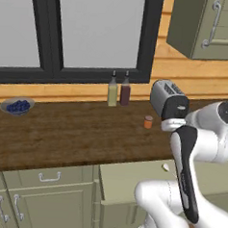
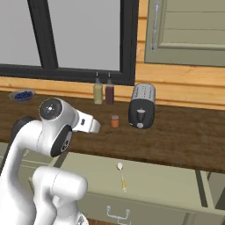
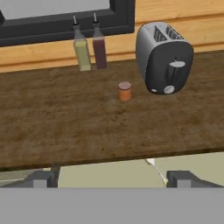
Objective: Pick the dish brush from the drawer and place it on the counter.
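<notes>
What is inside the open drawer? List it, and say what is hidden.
The dish brush lies on the drawer floor, head toward the counter. In the left base view, the arm covers most of the brush.

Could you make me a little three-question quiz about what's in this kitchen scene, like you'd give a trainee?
1. True or false: the dish brush already lies on the counter.
2. Which stands nearest the toaster? A) the blue bowl B) the small orange jar C) the upper cabinet
3. Fill in: the two bottles stand side by side below the ____.

Key: 1. False; it lies on the floor of the open drawer. 2. B. 3. window.
</notes>
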